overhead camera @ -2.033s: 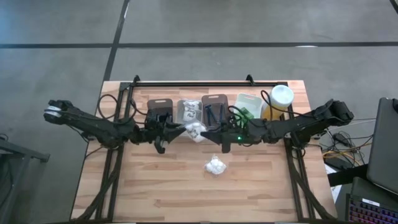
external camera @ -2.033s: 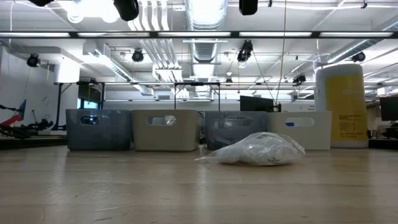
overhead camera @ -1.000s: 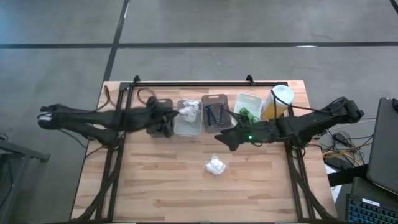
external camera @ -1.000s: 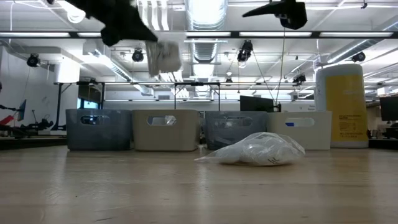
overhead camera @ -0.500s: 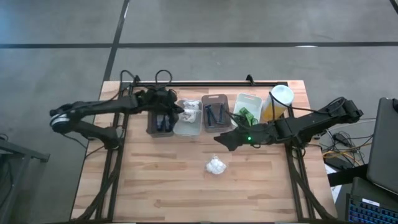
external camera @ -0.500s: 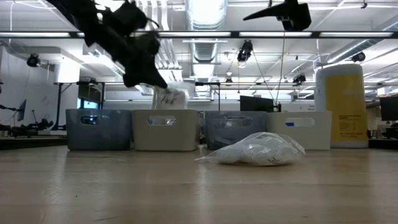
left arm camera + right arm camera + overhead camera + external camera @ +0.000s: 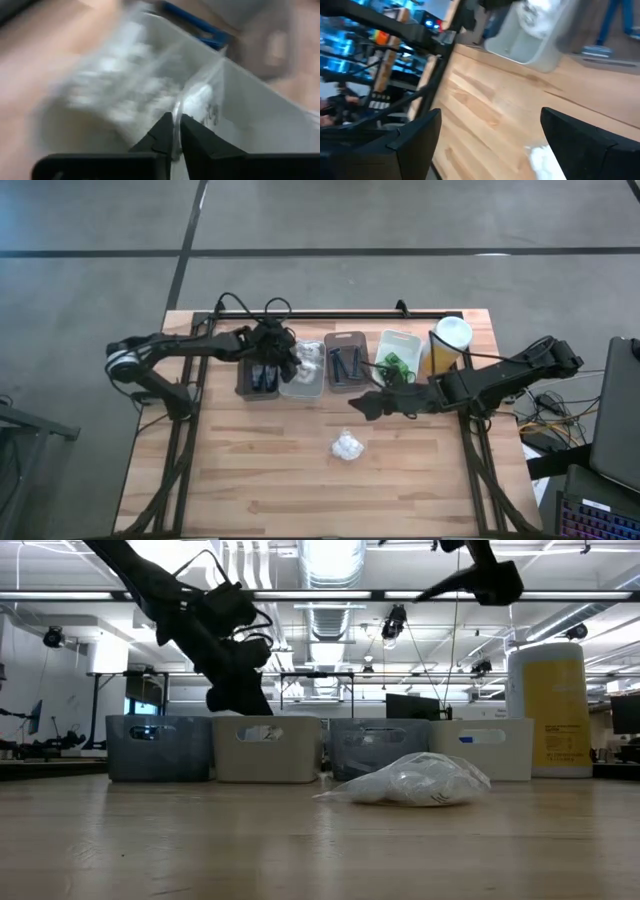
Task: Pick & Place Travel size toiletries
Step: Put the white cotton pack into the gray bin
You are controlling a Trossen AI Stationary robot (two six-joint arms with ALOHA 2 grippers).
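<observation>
— Left wrist view: my left gripper [image 7: 176, 131] has its fingers nearly together, pinching a white crinkly sachet [image 7: 197, 100] over the pale bin [image 7: 302, 383]; release next, I judge.

— Right gripper [image 7: 362, 404] gapes wide, nearer the loose sachet [image 7: 346, 446], which lies toward the table's front from that bin.

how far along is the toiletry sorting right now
Mostly done: the four bins hold packets, sachets, razors and green bottles. In hand: the left pincer is over the pale bin, nipping the edge of a clear sachet it is delivering. Left: one sachet on the table. The right pincer hangs open nearby.
</observation>
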